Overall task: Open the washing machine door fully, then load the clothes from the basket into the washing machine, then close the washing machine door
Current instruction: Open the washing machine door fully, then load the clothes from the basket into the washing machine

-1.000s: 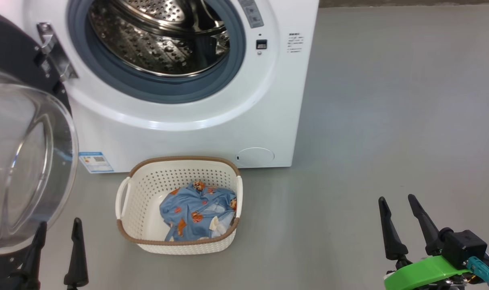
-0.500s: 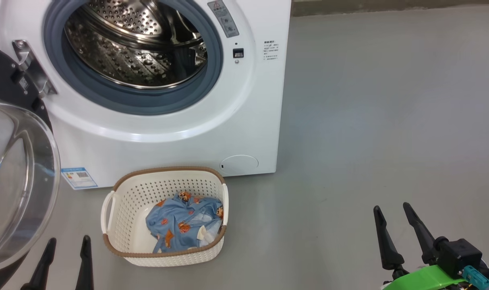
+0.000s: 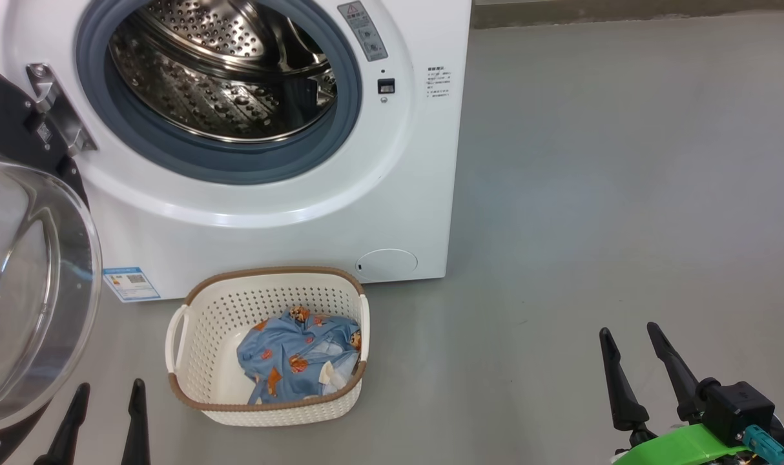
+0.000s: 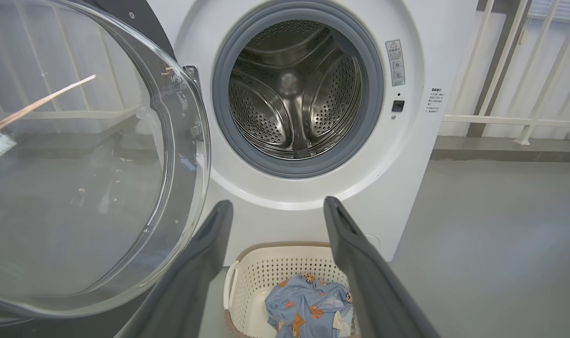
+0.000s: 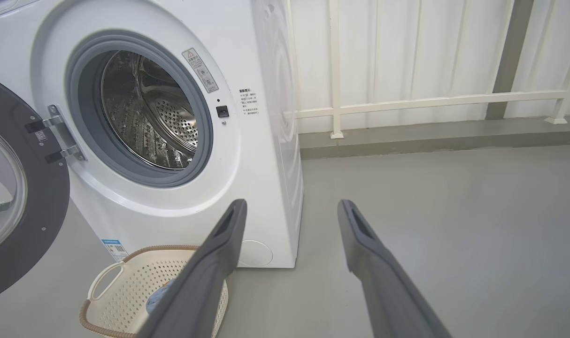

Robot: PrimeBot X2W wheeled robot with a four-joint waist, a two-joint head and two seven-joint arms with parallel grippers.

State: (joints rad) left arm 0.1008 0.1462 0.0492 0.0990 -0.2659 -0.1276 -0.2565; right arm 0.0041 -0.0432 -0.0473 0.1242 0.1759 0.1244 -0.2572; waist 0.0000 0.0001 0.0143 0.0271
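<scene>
Washer (image 3: 288, 213) w/ door (image 3: 30, 271) swung wide open at left. Basket (image 3: 198, 336) on floor just in front of washer; clothes (image 3: 301, 355) bunched in its right half. L gripper (image 3: 111, 384) & R gripper (image 3: 628, 328): fingers spread, holding nothing.

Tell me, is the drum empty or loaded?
Empty: the drum shows bare steel, and the clothes lie in the basket.

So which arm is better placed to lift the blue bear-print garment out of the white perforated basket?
Left. The left gripper, open, sits just beside the cream-white perforated basket holding the light blue bear-print garment. The right gripper, also open, is well off to the other side.
</scene>
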